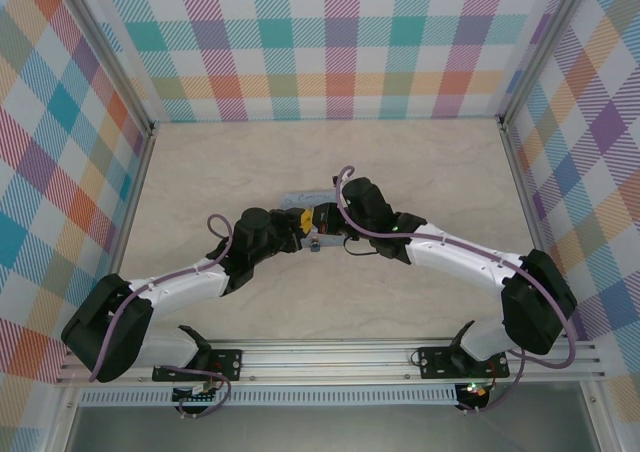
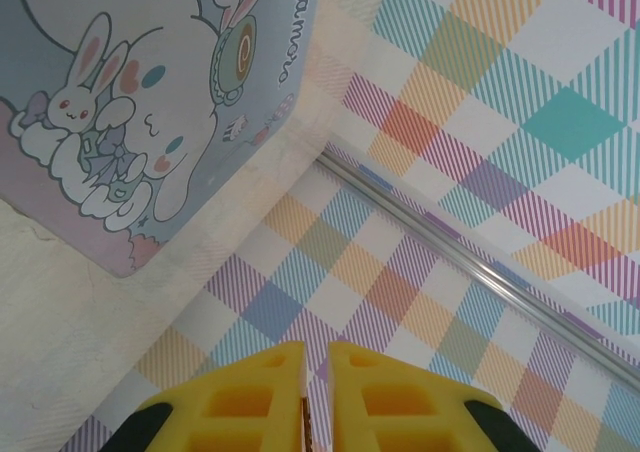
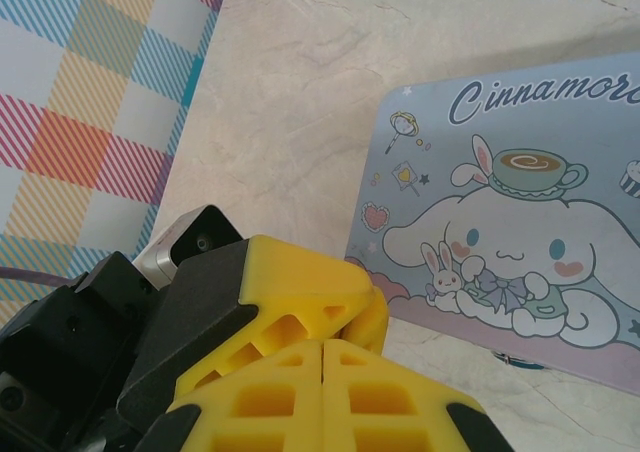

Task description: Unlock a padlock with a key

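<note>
The left gripper [image 2: 318, 402] and right gripper [image 3: 322, 392] are meeting mid-table [image 1: 400, 162], above a Cinnamoroll tin [image 3: 520, 222]. The left is pinching a thin sliver [image 2: 305, 427], too small to identify. The right's fingers are pressing together. The padlock [image 1: 313, 243] is showing just beneath them.

The tin [image 3: 520, 172] is pale blue with a white cartoon print, the walls [image 1: 340, 42] carry pastel multicolour plaid, the bench [image 1: 300, 152] is cream with marble veining, and the left hand [image 2: 318, 362] and right hand [image 3: 322, 357] are yellow over black.
</note>
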Tool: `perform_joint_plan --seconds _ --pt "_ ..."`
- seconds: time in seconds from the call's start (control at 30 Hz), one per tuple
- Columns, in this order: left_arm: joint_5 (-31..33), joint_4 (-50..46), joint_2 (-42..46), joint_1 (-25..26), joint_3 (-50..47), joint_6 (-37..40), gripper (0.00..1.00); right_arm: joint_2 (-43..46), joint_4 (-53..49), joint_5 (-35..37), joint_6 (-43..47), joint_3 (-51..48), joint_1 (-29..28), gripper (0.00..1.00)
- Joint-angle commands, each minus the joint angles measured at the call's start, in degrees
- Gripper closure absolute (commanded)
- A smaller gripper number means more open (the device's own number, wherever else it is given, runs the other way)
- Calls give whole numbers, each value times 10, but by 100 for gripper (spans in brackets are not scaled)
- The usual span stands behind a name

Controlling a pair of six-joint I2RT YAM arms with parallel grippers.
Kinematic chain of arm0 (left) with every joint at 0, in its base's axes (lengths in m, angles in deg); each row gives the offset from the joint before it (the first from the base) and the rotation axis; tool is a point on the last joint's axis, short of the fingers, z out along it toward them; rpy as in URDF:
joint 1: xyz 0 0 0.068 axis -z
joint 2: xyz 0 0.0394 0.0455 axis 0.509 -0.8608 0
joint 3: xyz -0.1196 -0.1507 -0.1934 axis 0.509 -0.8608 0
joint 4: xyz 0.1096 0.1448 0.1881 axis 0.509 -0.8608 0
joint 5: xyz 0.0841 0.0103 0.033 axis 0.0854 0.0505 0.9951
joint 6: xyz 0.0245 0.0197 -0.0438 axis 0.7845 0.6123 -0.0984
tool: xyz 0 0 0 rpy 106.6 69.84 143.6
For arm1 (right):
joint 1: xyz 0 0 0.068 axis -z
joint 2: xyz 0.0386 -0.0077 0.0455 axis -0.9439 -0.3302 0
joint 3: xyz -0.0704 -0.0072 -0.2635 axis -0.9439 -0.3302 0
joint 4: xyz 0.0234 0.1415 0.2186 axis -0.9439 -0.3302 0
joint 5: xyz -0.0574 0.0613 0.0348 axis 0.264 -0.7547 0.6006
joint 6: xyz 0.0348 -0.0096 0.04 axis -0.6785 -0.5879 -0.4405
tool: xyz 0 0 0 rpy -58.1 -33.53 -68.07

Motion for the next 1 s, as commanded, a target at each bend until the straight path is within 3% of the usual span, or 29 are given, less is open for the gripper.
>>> perform_joint_plan --seconds 0.0,0.27,0.53,0.63,0.77,0.97 --pt "8 25 -4 3 -5 -157 86 13 0 3 -4 -6 -1 100" --pt "9 25 -4 3 -7 -155 88 18 -2 8 -4 -8 -1 100" --pt "19 9 6 2 -8 -108 98 37 17 -9 -16 -34 11 99" --pt "31 -4 16 2 0 -29 100 51 33 -45 -13 -49 24 94" --pt "52 -35 38 -1 30 153 100 97 85 -116 -10 -99 65 72" --pt "68 -178 86 1 133 478 100 189 106 -231 14 -157 152 40"
